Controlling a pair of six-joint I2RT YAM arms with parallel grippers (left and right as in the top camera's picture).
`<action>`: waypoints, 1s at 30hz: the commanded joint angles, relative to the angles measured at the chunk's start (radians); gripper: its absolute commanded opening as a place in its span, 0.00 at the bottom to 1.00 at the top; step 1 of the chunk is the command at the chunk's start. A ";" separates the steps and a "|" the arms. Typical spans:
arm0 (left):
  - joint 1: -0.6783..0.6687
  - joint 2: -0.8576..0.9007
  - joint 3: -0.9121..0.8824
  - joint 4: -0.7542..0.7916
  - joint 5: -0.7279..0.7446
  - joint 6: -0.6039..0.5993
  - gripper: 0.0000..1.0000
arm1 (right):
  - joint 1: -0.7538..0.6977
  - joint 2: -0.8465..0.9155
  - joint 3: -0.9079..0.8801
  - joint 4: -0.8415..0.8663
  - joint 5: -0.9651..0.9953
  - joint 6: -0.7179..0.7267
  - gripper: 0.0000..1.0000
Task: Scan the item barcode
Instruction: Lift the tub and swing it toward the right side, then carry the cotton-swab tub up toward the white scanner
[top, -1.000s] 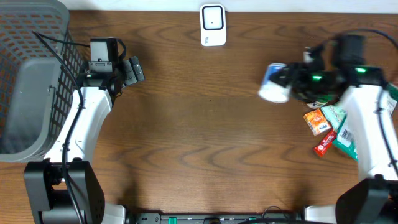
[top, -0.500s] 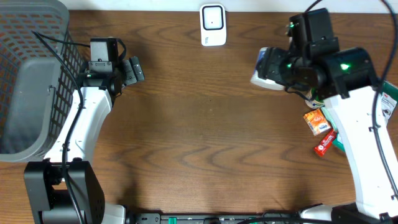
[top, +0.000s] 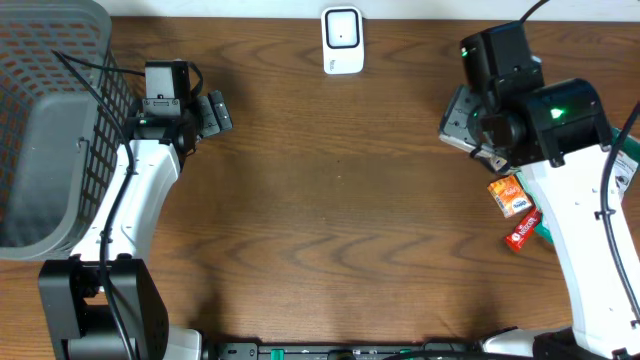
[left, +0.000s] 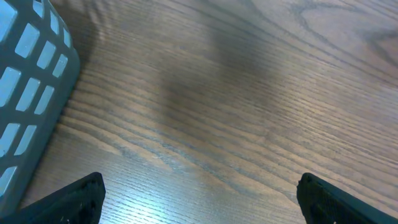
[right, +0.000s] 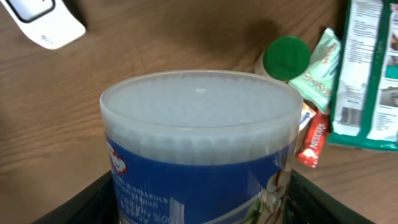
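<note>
My right gripper (right: 199, 208) is shut on a round tub (right: 199, 143) with a blue label and a clear lid. In the right wrist view the tub fills the middle, its lid facing the camera, black fingers (right: 84, 202) on both sides. From overhead the right gripper (top: 470, 118) holds it above the table's right side, and only an edge of the tub (top: 455, 118) shows under the wrist. The white scanner (top: 341, 40) lies at the back edge, left of the tub; it also shows as the scanner (right: 43, 22) in the wrist view. My left gripper (top: 212, 110) is open over bare wood, also seen as the left gripper (left: 202, 202).
A grey mesh basket (top: 50, 130) stands at the far left, its wall (left: 28, 106) beside the left gripper. On the right lie an orange packet (top: 510, 195), a red sachet (top: 522, 230), a green packet (top: 555, 215) and a green-capped item (right: 286, 56).
The right arm has lifted and turned the tub, carrying it back and a little right, so the wrist now covers most of it. The left arm has not moved.
</note>
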 joint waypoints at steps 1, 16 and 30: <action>0.005 0.014 -0.010 0.002 -0.009 -0.005 0.98 | 0.018 -0.006 0.012 -0.024 0.084 0.041 0.01; 0.005 0.014 -0.010 0.001 -0.009 -0.005 0.98 | -0.001 -0.008 -0.001 -0.271 0.367 0.414 0.01; 0.005 0.014 -0.010 0.002 -0.009 -0.005 0.98 | 0.000 0.002 -0.002 -0.271 0.394 0.459 0.01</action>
